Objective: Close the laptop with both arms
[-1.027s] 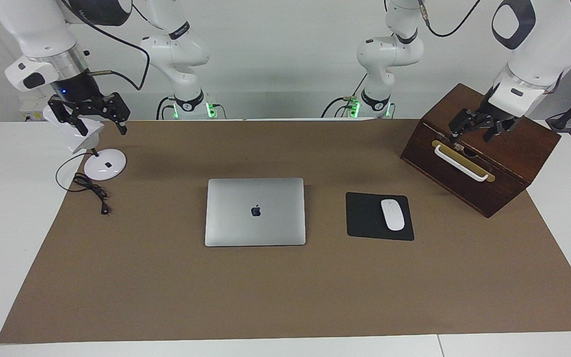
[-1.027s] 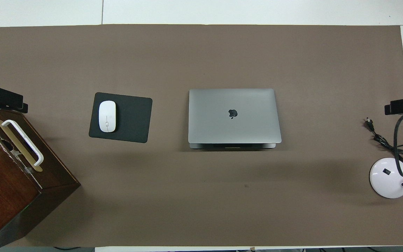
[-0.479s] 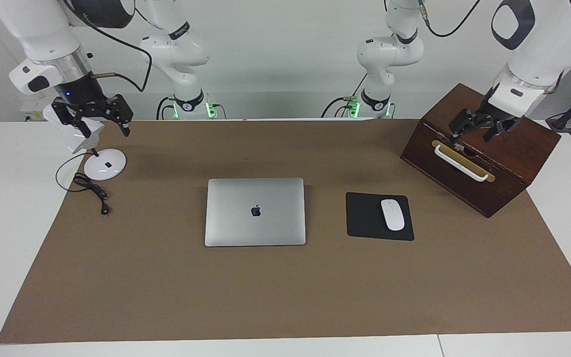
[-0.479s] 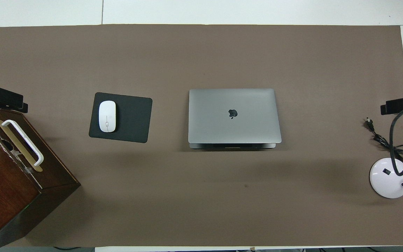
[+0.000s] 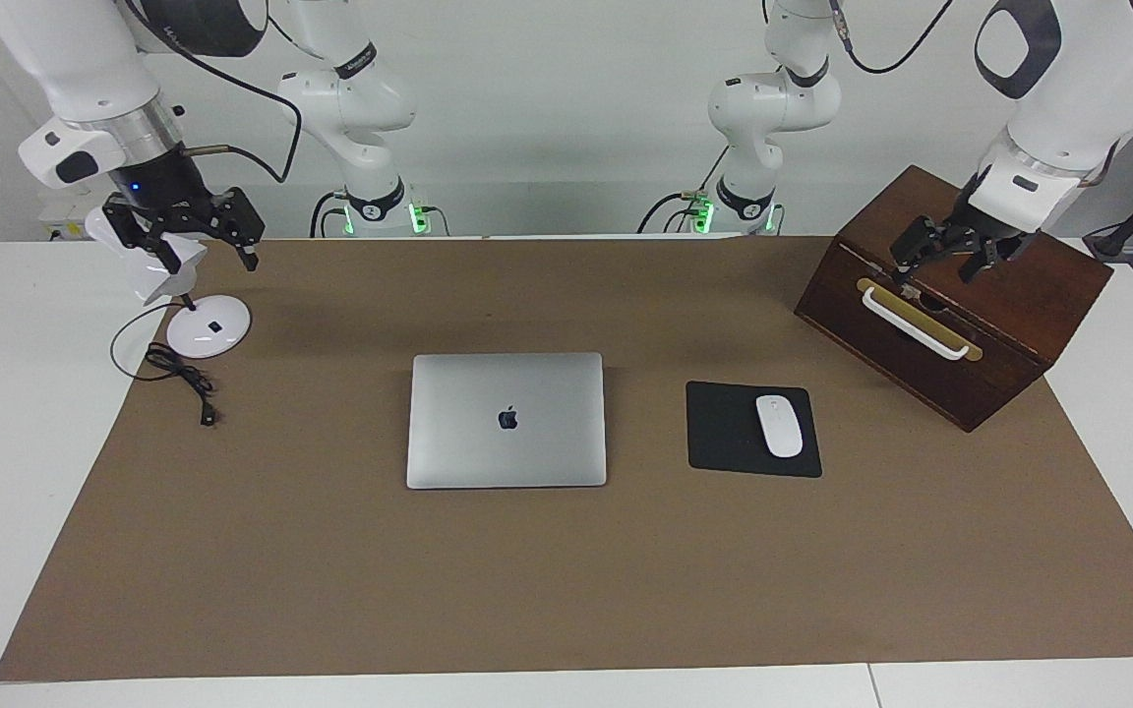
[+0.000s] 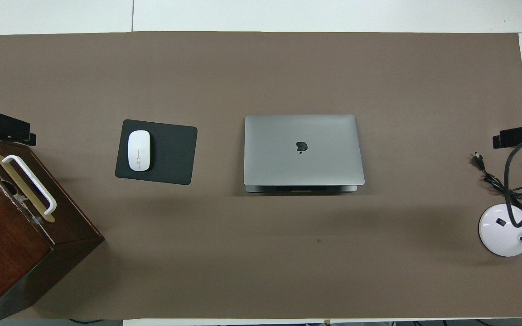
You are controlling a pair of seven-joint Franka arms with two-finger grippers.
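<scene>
The silver-grey laptop point(image 5: 506, 420) lies in the middle of the brown mat with its lid down flat, the dark apple logo on top; it also shows in the overhead view point(image 6: 303, 150). My left gripper point(image 5: 936, 269) hangs open and empty over the wooden box, above its white handle. My right gripper point(image 5: 205, 254) hangs open and empty over the white desk lamp at the right arm's end of the table. Both grippers are well apart from the laptop. In the overhead view only the tips of the left gripper point(image 6: 3, 130) and the right gripper point(image 6: 520, 136) show.
A black mouse pad point(image 5: 751, 430) with a white mouse point(image 5: 779, 425) lies beside the laptop toward the left arm's end. A dark wooden box point(image 5: 955, 295) with a white handle stands at that end. A white desk lamp point(image 5: 208, 325) and its black cable point(image 5: 180, 378) are at the right arm's end.
My right gripper has shifted slightly over the lamp. The left gripper and the laptop have not visibly moved.
</scene>
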